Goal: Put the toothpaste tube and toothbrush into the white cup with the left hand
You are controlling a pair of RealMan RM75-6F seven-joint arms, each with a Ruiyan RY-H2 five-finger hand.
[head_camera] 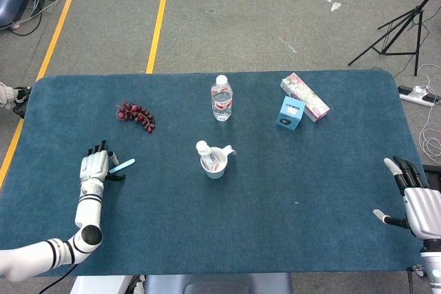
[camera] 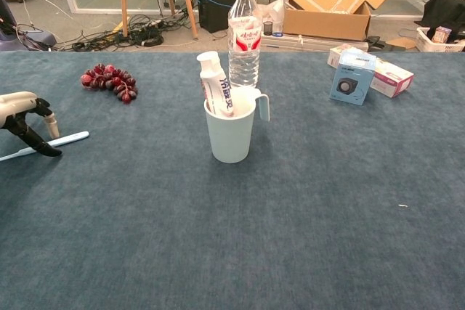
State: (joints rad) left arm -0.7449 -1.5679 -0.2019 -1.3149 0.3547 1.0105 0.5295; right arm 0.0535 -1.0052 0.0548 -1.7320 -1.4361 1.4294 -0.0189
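Half done, judging by the layout: toothpaste tube [camera: 216,83] already upright in the white cup [camera: 230,134], cap end up, leaning against the rim at mid-table just in front of a water bottle [camera: 245,34]. Still flat on the blue cloth at the far left, the toothbrush [camera: 45,144]: slim, pale blue, low-lying, handle end angled toward the cup. Over its handle, the left hand [head_camera: 94,167], fingers arched down around the handle with dark tips at the cloth; cannot tell from either view whether actually pinched or only straddled. Main risk from here, as a judgement: such a thin, flat handle rolling or skidding out from under the fingertips on closing, or pivoting in a weak pinch and dropping on the way over. Second risk at the cup: light, tall, already loaded on one side by the tube, so a knock from the brush or knuckles likely to tip it or shove it into the bottle. Far off at the table's right edge, the right hand [head_camera: 415,197], empty, fingers spread, uninvolved.
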